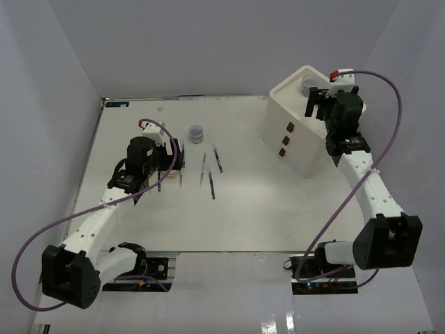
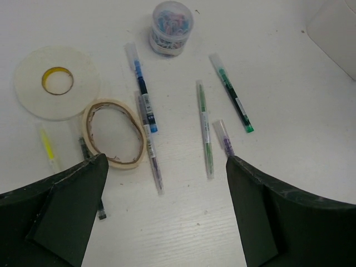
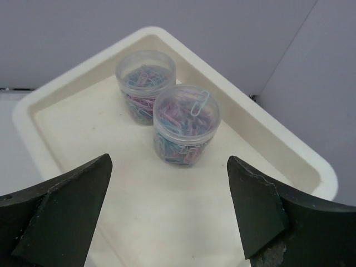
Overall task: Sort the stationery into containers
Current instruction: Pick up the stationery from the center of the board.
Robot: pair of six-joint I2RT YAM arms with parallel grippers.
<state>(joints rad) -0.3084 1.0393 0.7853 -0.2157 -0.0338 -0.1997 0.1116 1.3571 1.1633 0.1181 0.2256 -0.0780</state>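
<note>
The left end effector (image 2: pixel 166 167) hangs released over the bench (image 2: pixel 289 128), its fingers spread wide with nothing between them. Below it on the left lie a flat white tape disc (image 2: pixel 55 83) and, just beside it, a tan tape ring (image 2: pixel 87 129). Both sit low and thin, so they are probably best pinched across the band through the hole. To their right are scattered pens (image 2: pixel 204 130), one touching the ring's edge. They look light, stiff and smooth, likely to roll, and a grip square across mid-barrel should suit. Beyond them stands a clear jar (image 2: pixel 171 25) of paper clips. It looks like hard, slick plastic, light enough to take by its sides. Farther right stands the box (image 1: pixel 299 149). In its tray (image 3: pixel 267 136) two jars (image 3: pixel 186 128) stand touching, apparently sorted. Above them the right end effector (image 3: pixel 169 161) is likewise released and empty.
</note>
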